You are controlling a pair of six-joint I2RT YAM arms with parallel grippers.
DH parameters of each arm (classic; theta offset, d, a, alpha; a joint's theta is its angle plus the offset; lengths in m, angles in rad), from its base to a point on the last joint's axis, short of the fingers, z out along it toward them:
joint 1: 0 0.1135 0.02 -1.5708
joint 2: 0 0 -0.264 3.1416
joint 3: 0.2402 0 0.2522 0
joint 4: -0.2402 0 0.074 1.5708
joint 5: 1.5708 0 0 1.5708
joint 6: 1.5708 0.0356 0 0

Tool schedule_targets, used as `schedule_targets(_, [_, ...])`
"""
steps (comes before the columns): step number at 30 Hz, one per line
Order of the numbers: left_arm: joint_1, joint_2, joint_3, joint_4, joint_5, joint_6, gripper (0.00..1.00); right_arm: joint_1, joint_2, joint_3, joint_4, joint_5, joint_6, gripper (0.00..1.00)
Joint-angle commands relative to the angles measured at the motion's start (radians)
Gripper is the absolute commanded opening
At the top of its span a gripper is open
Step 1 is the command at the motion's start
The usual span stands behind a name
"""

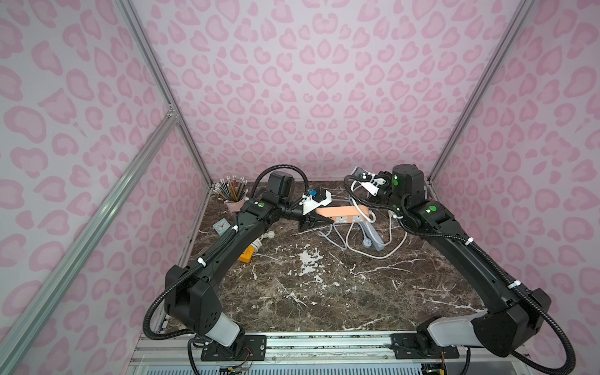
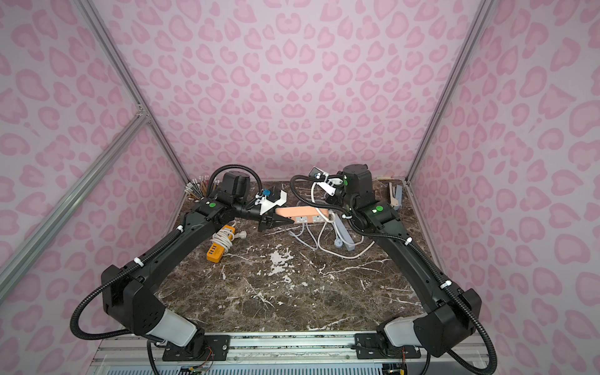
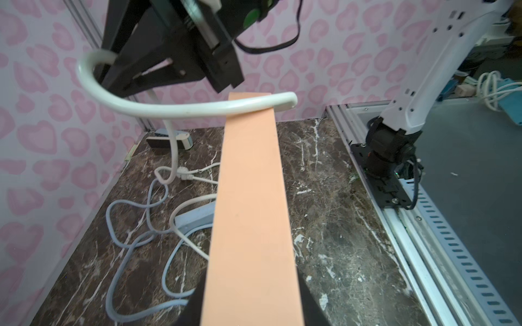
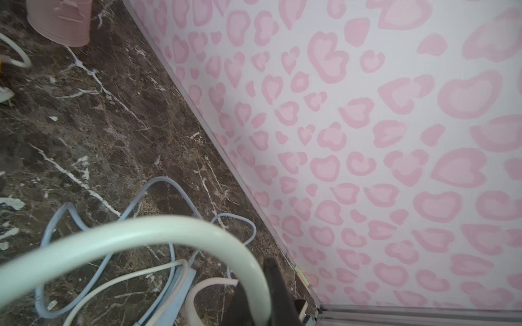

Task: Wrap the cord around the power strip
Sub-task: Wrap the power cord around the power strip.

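peach power strip (image 1: 341,211) — aloft over the blue-grey strip (image 1: 372,236), one end clamped in left pincer (image 1: 319,214) so turns can pass; right pincer (image 4: 265,299) nipped tight on white cord (image 3: 197,111), draped over its far end.

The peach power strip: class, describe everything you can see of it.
The peach power strip is a long plastic bar, peach on its smooth back, with a white socket face turned sideways. The left gripper is shut on one end, holding it roughly level above the marble table. A white cord loops over the far end, gripped by the right gripper.
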Motion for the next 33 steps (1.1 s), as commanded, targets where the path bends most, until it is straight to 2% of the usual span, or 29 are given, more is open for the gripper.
schedule_targets(1, [-0.003, -0.029, -0.022, 0.149, 0.206, -0.058, 0.03, -0.035, 0.001, -0.008, 0.034, -0.262, 0.080, 0.04])
schedule_targets(5, [-0.003, -0.077, -0.100, 0.455, 0.177, -0.276, 0.03, -0.132, -0.026, -0.112, 0.171, -0.490, 0.240, 0.16])
schedule_targets(9, [-0.003, -0.113, -0.168, 0.614, 0.074, -0.384, 0.03, -0.210, -0.064, -0.244, 0.399, -0.635, 0.450, 0.31])
schedule_targets(13, [-0.003, -0.126, -0.173, 0.724, -0.025, -0.476, 0.03, -0.213, -0.063, -0.356, 0.575, -0.605, 0.599, 0.46])
schedule_targets(17, [-0.003, -0.142, -0.173, 0.794, -0.082, -0.532, 0.03, -0.214, -0.048, -0.442, 0.690, -0.523, 0.709, 0.52])
schedule_targets(21, [-0.003, -0.148, -0.165, 0.836, -0.107, -0.589, 0.03, -0.214, -0.013, -0.527, 0.844, -0.476, 0.792, 0.53])
schedule_targets(26, [-0.003, -0.143, -0.147, 0.831, -0.120, -0.616, 0.03, -0.205, 0.072, -0.517, 0.923, -0.438, 0.837, 0.51])
schedule_targets(30, [-0.003, -0.143, -0.133, 0.789, -0.160, -0.604, 0.03, -0.159, 0.133, -0.472, 0.916, -0.334, 0.799, 0.44])
schedule_targets(33, [-0.004, -0.135, -0.116, 0.769, -0.158, -0.605, 0.03, -0.115, 0.157, -0.452, 0.922, -0.291, 0.755, 0.47])
